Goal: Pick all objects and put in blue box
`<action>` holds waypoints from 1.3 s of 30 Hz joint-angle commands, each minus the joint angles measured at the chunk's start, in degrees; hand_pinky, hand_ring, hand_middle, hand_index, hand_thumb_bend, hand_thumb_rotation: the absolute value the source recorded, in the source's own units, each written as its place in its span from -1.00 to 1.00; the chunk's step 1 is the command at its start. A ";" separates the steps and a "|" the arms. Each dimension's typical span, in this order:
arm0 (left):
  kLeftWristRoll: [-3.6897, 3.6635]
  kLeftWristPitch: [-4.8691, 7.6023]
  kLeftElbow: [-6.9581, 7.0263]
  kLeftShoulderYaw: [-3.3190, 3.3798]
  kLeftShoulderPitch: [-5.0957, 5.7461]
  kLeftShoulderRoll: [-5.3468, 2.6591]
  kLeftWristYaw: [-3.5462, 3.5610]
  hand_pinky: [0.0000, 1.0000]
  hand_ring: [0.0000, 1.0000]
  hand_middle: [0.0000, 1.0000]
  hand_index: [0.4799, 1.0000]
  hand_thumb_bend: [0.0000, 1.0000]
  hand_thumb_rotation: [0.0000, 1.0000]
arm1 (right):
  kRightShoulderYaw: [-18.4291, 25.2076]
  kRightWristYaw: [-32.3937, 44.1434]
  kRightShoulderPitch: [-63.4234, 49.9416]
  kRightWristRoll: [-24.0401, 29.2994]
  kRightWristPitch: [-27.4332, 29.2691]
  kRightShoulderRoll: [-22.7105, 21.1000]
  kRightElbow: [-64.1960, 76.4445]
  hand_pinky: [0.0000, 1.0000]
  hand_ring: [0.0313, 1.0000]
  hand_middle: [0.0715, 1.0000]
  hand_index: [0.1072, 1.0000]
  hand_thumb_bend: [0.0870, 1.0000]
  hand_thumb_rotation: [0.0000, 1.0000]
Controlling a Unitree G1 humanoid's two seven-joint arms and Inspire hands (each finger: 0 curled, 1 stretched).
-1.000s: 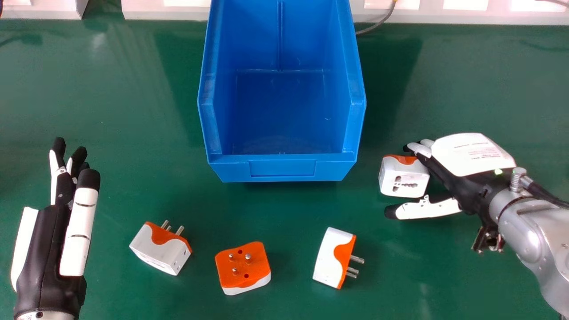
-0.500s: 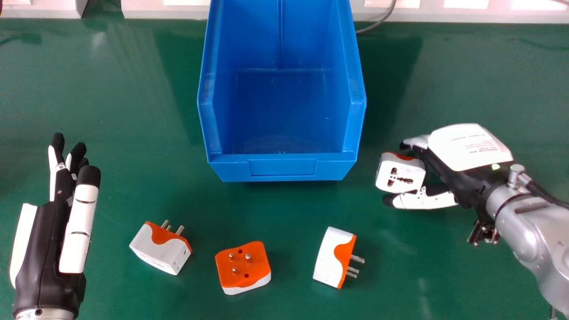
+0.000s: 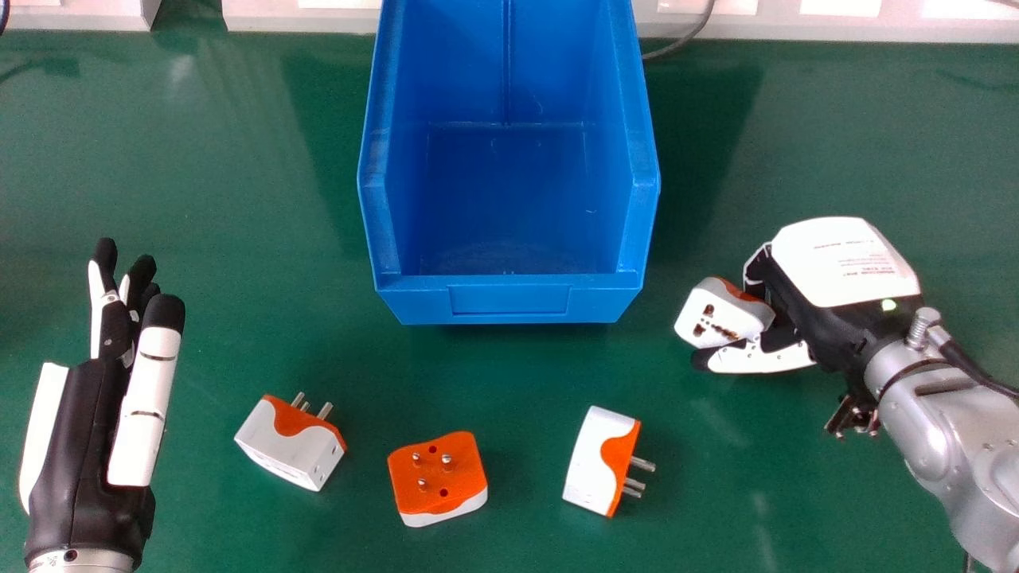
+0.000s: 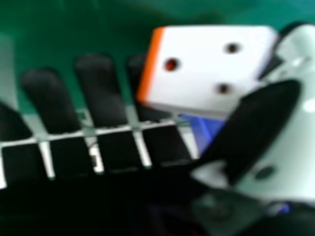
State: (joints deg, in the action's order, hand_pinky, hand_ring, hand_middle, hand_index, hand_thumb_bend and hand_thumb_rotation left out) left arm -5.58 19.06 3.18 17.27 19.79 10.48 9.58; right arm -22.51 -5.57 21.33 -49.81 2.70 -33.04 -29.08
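Your right hand (image 3: 844, 263) has its fingers and thumb closed round an adapter (image 3: 720, 312), near the blue box (image 3: 509, 301). You look to be securing the pick; next, lift it over the wall and release.

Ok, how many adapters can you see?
4. One adapter is in the right hand, right of the box. On the table: the left adapter nearest the left hand, the middle adapter before the box, the right adapter farther right. The box shows none.
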 commanded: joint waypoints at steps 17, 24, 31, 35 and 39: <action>-1.71 -0.60 1.43 0.69 -0.28 0.83 0.19 1.00 1.00 1.00 1.00 0.03 0.88 | 1.63 -0.78 -2.02 1.35 -3.14 0.37 4.26 -0.74 -0.67 -0.59 -0.47 -0.28 0.17; -1.20 -1.33 1.58 0.84 -0.37 1.19 -0.27 1.00 1.00 1.00 1.00 0.00 0.88 | 3.79 -0.52 -5.59 2.62 -4.69 0.11 10.69 -0.78 -0.72 -0.66 -0.53 -0.32 0.17; -3.01 -1.67 1.32 1.15 -0.43 1.49 1.04 1.00 1.00 1.00 1.00 0.02 0.88 | 8.04 -1.33 -12.83 3.39 -5.97 0.27 21.18 -0.86 -0.83 -0.79 -0.72 -0.32 -0.03; -3.25 -1.10 1.11 1.28 -0.44 1.60 1.25 1.00 1.00 1.00 1.00 0.01 0.88 | 10.23 -1.88 -17.16 3.58 -6.30 1.05 26.77 -0.88 -0.85 -0.83 -0.78 -0.33 0.04; -3.14 -1.01 0.99 1.40 -0.53 1.64 1.20 1.00 1.00 1.00 1.00 0.02 0.85 | 11.59 -2.48 -20.80 3.13 -6.53 1.84 31.20 -0.90 -0.87 -0.85 -0.81 -0.33 0.00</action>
State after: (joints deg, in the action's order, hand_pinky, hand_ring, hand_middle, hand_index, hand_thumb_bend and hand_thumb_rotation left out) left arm -8.65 16.95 3.45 17.98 19.36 11.53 10.84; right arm -12.44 -6.59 1.13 -46.73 -3.53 -31.58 -0.69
